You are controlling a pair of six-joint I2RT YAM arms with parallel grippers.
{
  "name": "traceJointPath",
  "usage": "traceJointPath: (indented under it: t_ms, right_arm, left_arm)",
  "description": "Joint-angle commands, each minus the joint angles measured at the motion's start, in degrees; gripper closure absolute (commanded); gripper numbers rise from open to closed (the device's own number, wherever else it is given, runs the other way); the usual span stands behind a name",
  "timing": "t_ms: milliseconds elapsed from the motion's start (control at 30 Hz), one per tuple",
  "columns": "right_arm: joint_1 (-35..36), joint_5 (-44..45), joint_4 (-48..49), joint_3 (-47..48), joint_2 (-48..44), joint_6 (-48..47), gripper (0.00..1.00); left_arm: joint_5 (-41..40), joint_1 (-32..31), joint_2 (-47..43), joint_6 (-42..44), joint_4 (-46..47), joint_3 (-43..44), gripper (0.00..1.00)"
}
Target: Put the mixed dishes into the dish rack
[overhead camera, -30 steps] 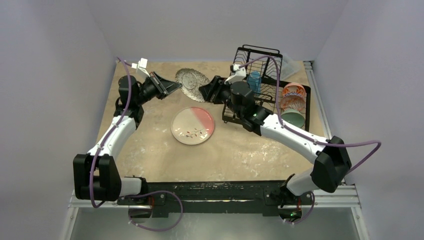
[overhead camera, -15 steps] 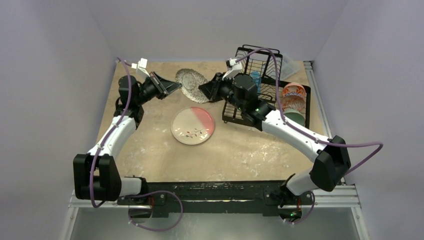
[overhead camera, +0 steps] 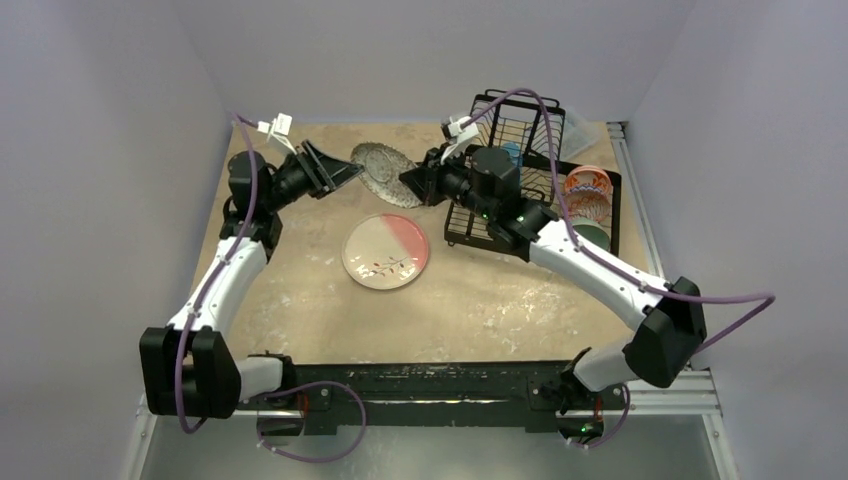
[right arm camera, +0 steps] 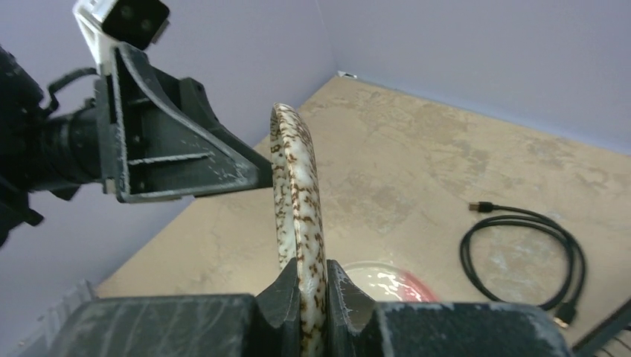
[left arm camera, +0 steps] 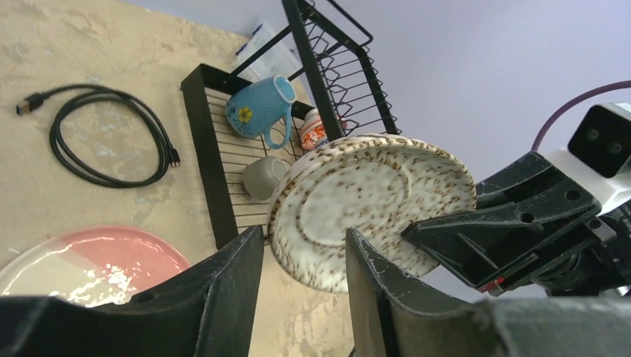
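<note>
A handover is under way just off the open side of the black wire two-tier dish rack (overhead camera: 452,236), the side facing the left arm. The grey speckled oval ceramic dish (overhead camera: 383,172) hangs in the air there, clear of the sandy tabletop (overhead camera: 300,290) and stood on its edge. The right gripper (right arm camera: 312,280) has its fingers pressed together on the dish's rim, and the right wrist view shows the speckled edge wedged squarely between them. The left gripper (left arm camera: 303,238) faces it from the far side of the dish, away from the rack. Its jaws are spread, with the opposite rim sitting loosely in the gap rather than clamped, so the weight now seems to rest with the right arm alone. The pass makes sense, since the right arm stands nearer the rack. Holding the dish upright by its edge suits the rack's upright slots, because it could slide in without being turned. Already in the rack are a blue flowered cup (left arm camera: 257,108) standing upside down, a small grey mug (left arm camera: 262,177) next to it, two red-orange patterned bowls (overhead camera: 587,182) and a teal bowl (overhead camera: 587,238) at the end farthest from the handover. The large round cream-and-pink plate (overhead camera: 386,251) lies flat on the table just outside the rack, on its near side, not yet loaded.
</note>
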Motion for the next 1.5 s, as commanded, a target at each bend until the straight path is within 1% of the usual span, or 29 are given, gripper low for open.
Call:
traceJointPath:
  t_ms: [0, 67, 167, 233, 333, 500, 567, 667, 767, 800, 867, 933, 1033, 1233, 1333, 1467]
  right_arm:
    - [-0.09, 4.06, 1.53, 1.64, -9.22, -13.68, 1.0]
    - [-0.33, 5.43, 2.18, 0.19, -11.94, -20.15, 1.0]
    - [-3.01, 8.49, -0.34, 1.45, -14.78, -25.19, 1.0]
    - [-5.36, 7.65, -2.23, 3.1, -15.69, -29.5, 1.0]
    - [-9.59, 5.94, -1.4, 2.62, -17.3, -36.36, 1.0]
    - [-19.07, -2.61, -0.46, 1.72, -17.5, -47.0, 1.0]
    - [-23.34, -5.09, -0.46, 3.08, -15.81, -48.26, 1.0]
    - [-30.37, -14.69, -3.44, 6.72, -11.94, -49.59, 1.0]
    - [-35.26, -24.57, -6.83, 10.16, -7.24, -55.3, 1.0]
    - [-36.92, -27.07, -7.28, 11.09, -5.79, -56.06, 1.0]
    - [-40.44, -35.55, -8.5, 13.53, -2.74, -56.28, 1.0]
    - [-43.74, -40.83, -11.41, 16.63, 0.29, -56.56, 1.0]
    - [-46.32, -46.67, -14.51, 20.02, 3.86, -57.91, 1.0]
    - [-48.67, -51.5, -18.75, 22.52, 8.92, -59.39, 1.0]
    - [-48.75, -53.21, -18.92, 22.88, 10.41, -59.41, 1.0]
    - [-48.62, -55.75, -21.24, 25.97, 13.62, -59.23, 1.0]
  left_arm:
    - [-0.13, 0.06, -5.98, 7.38, -0.27, 3.61, 0.55]
    - [-0.83, -0.06, -6.95, 8.93, -1.52, 3.76, 0.54]
    - [-1.28, -0.25, -7.09, 9.91, -2.77, 4.25, 0.54]
    - [-1.11, -0.45, -6.79, 9.73, -2.77, 4.24, 0.53]
    - [-1.08, -1.0, -6.41, 9.77, -2.8, 4.28, 0.53]
    - [-2.64, -3.54, -6.21, 13.13, -6.18, 5.1, 0.53]
    - [-3.71, -4.85, -5.98, 15.12, -8.3, 5.65, 0.53]
    - [-5.33, -6.38, -5.7, 17.69, -11.08, 6.08, 0.53]
    - [-6.55, -6.74, -5.53, 18.28, -11.21, 5.56, 0.54]
    - [-6.8, -6.75, -5.25, 18.52, -11.19, 5.43, 0.54]
    - [-7.54, -6.75, -4.56, 19.13, -11.47, 5.32, 0.54]
    - [-8.18, -6.77, -3.69, 19.91, -11.75, 5.18, 0.54]
    - [-8.02, -6.75, -1.99, 20.17, -12.24, 5.76, 0.54]
    - [-5.84, -6.43, -0.01, 18.66, -11.21, 6.49, 0.54]
    - [-5.49, -6.18, 0.53, 18.32, -11.05, 6.8, 0.54]
    - [-4.68, -5.64, 1.24, 17.54, -10.47, 6.94, 0.55]
